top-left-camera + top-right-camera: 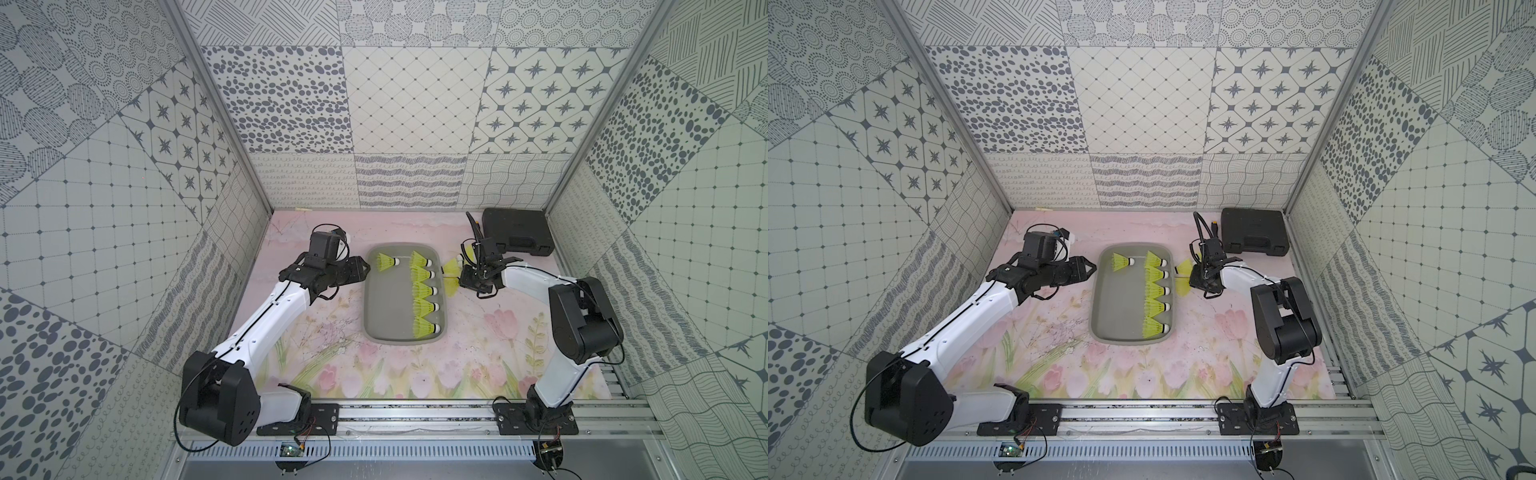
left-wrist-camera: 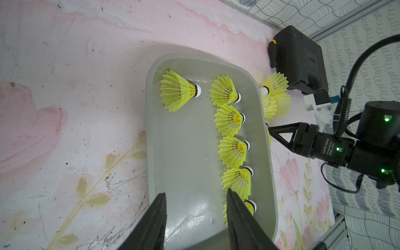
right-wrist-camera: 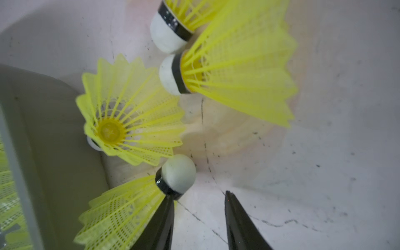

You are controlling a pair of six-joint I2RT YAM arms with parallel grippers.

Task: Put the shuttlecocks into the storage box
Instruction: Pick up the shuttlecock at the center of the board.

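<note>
The grey storage box (image 1: 386, 307) lies mid-table and holds several yellow-green shuttlecocks: one alone (image 1: 385, 262) at its far left, the others in a column (image 1: 422, 291) along its right wall. Several more shuttlecocks (image 1: 451, 266) lie on the mat just outside the box's far right corner. My right gripper (image 3: 199, 194) hangs low among them, open, with only bare mat between its fingers; one finger rests beside a shuttlecock (image 3: 121, 207). Another shuttlecock (image 3: 129, 116) leans against the box wall. My left gripper (image 2: 195, 192) is open and empty above the box (image 2: 190, 151).
A black ribbed hard case (image 1: 517, 232) sits at the back right, close behind the right arm. The patterned enclosure walls close in on three sides. The floral mat (image 1: 374, 374) lies between the box and the front rail.
</note>
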